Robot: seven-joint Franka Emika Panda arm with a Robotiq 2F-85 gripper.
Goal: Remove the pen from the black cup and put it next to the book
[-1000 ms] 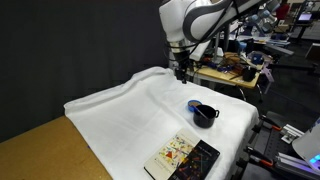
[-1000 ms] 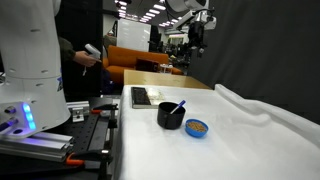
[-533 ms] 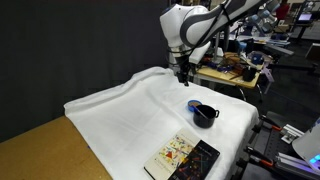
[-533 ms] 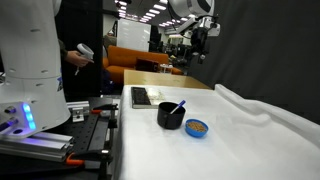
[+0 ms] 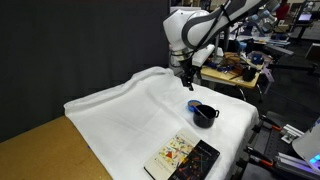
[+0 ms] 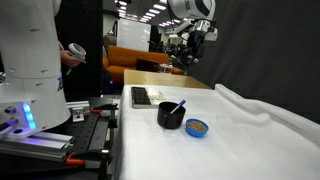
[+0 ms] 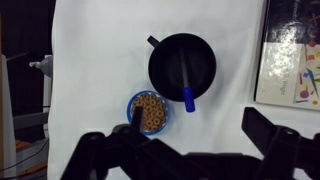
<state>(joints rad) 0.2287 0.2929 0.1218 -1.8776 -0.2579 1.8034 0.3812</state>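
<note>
Well above the black cup (image 7: 160, 70), gripper (image 7: 190, 130) empty, fingers spread wide.
Blue pen (image 7: 187, 95) sits centred between them, long axis crossing the closing line.

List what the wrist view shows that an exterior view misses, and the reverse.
Wrist view only: a straight-down look into the black cup. Exterior view only: the whole gripper, open, hanging high beyond the cup, and a person in the background. Both: cup, pen, book and a small blue bowl of brown bits.
</note>
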